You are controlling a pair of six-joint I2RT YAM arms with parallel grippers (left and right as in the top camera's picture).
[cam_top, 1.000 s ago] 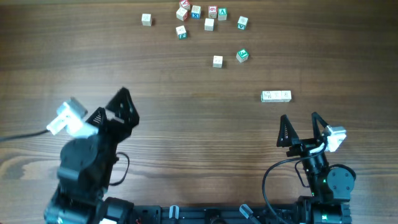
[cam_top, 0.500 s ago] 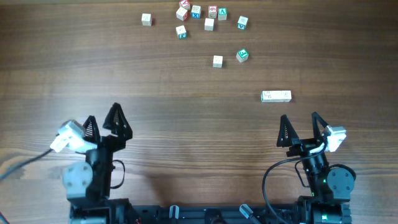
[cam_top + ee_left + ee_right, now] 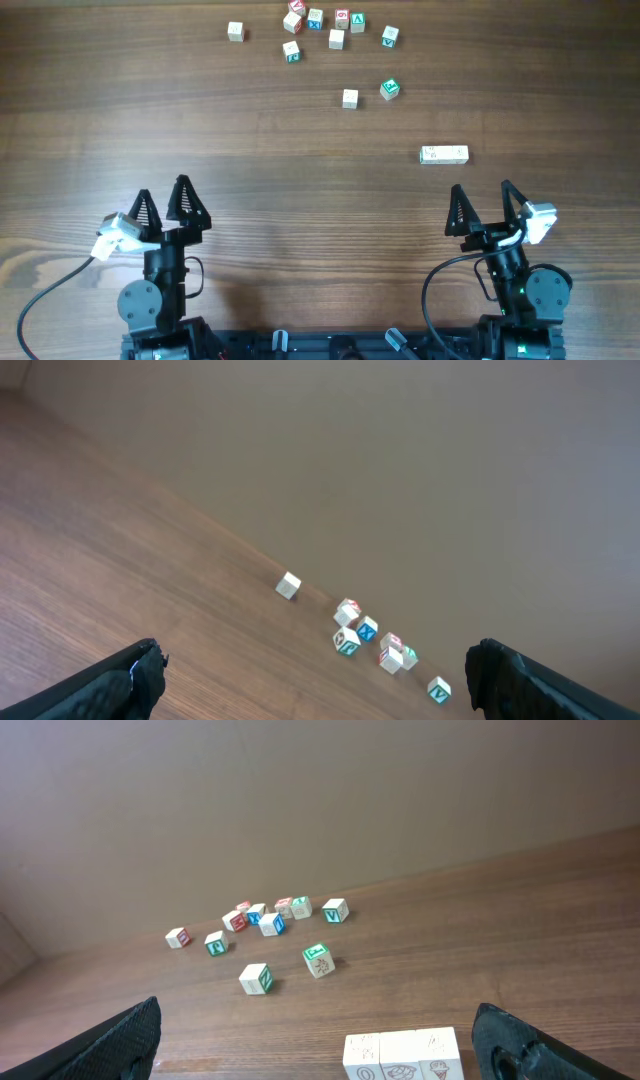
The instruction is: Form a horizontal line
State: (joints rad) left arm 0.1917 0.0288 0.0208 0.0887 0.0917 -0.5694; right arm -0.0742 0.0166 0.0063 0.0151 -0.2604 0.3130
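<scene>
The horizontal line is a bar of three pale wooden cubes touching side by side on the right of the table. It shows at the bottom of the right wrist view, with faint drawings on its near faces. My right gripper is open and empty just below the bar. My left gripper is open and empty at the near left, far from all cubes. Both wrist views show wide-spread fingers: the left gripper and the right gripper.
Loose cubes with coloured symbols lie at the far middle: a cluster, a single cube, a pale cube and a green-marked cube. The left wrist view shows the cluster too.
My left arm has drawn back toward the near edge and settled upright at its base. The right arm, the bar and the loose cubes have not moved.
</scene>
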